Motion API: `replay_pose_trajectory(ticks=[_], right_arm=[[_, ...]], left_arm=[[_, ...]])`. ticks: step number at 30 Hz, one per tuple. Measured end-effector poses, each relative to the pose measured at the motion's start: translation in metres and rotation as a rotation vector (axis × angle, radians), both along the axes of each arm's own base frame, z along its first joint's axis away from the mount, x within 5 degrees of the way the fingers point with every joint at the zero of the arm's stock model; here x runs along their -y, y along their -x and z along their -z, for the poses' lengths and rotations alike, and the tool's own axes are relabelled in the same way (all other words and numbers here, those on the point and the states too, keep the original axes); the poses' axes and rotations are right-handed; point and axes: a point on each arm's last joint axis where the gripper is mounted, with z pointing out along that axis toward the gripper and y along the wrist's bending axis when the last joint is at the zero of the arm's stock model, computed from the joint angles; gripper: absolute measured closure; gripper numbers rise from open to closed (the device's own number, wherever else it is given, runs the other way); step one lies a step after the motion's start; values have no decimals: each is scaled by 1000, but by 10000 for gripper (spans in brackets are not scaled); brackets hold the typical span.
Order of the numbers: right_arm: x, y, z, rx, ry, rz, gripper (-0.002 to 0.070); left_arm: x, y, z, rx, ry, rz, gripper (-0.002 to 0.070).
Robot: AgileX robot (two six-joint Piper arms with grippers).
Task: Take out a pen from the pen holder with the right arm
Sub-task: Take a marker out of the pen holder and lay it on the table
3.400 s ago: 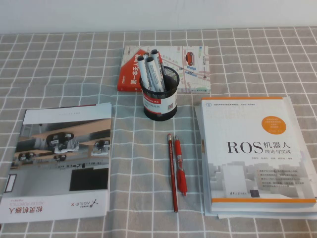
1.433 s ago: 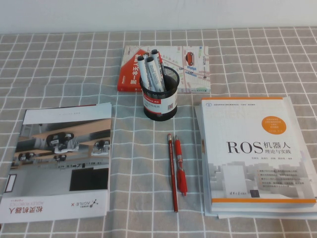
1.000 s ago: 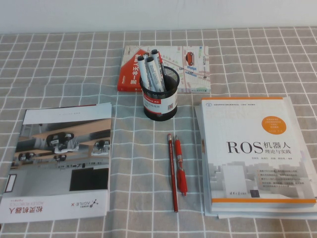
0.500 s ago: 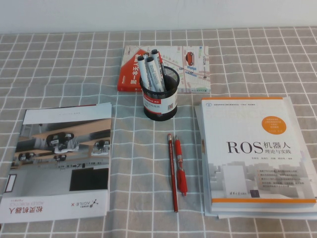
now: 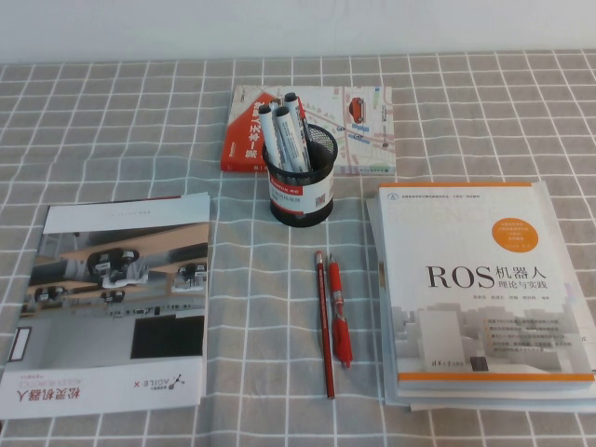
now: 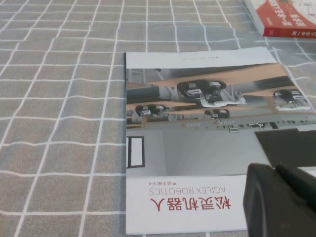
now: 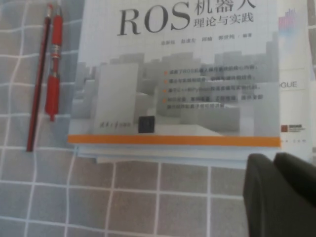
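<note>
Three marker pens (image 5: pixel 284 130) stand in the black mesh pen holder (image 5: pixel 303 200), leaning toward 11 o'clock with their caps well above the rim. The holder sits toward the far middle of the counter (image 5: pixel 112 121), and its back edge meets the near edge of a map-covered book (image 5: pixel 363 130) at 12 o'clock.

From the holder, a red pen (image 5: pixel 339 312) and a red pencil (image 5: pixel 324 326) lie side by side at 6 o'clock. They run parallel to the left edge of the ROS book (image 5: pixel 480 289) and lie just beside it. That book lies at 4 o'clock on loose sheets (image 5: pixel 396 396) whose edges poke out around it. A brochure (image 5: pixel 116 298) lies at 8 o'clock, well apart.

Bare checked cloth runs between brochure and pencil, and across the whole far band at 10 and 2 o'clock.

The right hand (image 7: pixel 271 165) hovers over the cloth just off the ROS book's near edge, fingers pressed together and holding nothing. The left hand (image 6: pixel 272 173) hangs over the brochure's near corner. I cannot tell how far open it is.
</note>
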Motion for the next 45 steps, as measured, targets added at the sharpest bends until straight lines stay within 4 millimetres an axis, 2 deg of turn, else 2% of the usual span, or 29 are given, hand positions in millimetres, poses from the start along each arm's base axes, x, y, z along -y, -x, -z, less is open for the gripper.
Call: replay_pose_trajectory(ticks=[6,10,17,23,28,33,35,38,45], right_arm=[[-4,-31,-6,-1,31,-47,688],[-22,-51,-15,47,36,-132,688],[-89,-90,-28,150,47,-349,688],[-143,-118,-29,223,42,-448,678],[-168,-137,-31,339,74,-483,596],[-197,-151,-32,467,86,-516,429],[-205,-155,-30,507,84,-517,388],[-212,-164,-21,579,93,-508,363],[-225,-186,0,743,77,-452,355]], left_arm=[[0,0,0,0,0,0,678],[0,0,0,0,0,0,678],[0,0,0,0,0,0,678],[0,0,0,0,0,0,678],[0,0,0,0,0,0,678],[0,0,0,0,0,0,678],[0,0,0,0,0,0,678],[0,0,0,0,0,0,678],[0,0,0,0,0,0,678]])
